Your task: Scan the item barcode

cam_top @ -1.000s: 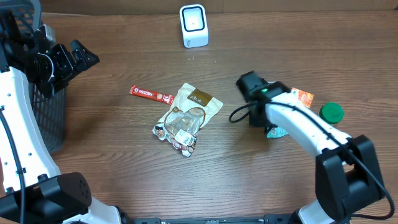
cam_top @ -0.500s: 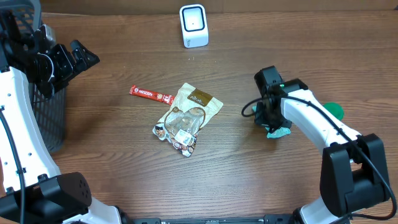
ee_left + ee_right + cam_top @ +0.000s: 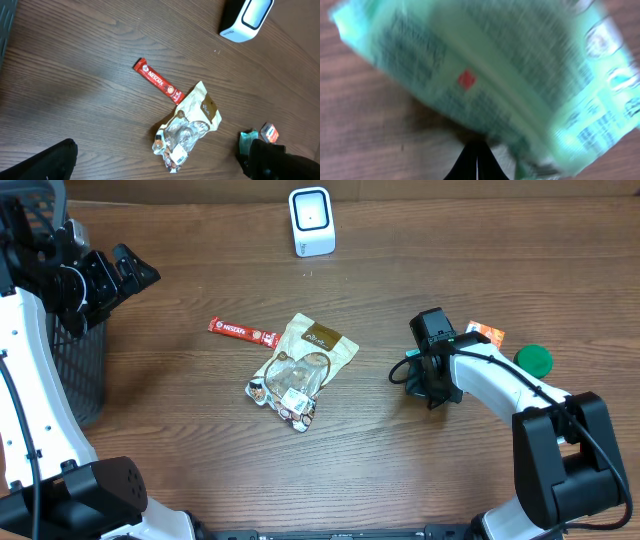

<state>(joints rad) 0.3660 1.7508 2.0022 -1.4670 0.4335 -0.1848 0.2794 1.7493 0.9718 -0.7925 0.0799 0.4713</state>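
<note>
Green packet (image 3: 520,75) at tips of right end effector (image 3: 477,159) | clenched, grip unclear | left end effector (image 3: 138,275) released

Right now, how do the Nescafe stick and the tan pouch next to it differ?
The Nescafe stick is red, slim and flat. The tan pouch is much wider, with a brown band and a clear window showing its contents. The stick lies straight, on a slant, while the pouch is crumpled and bulging. Both lie loose on the wooden table, some way from the white scanner.
</note>
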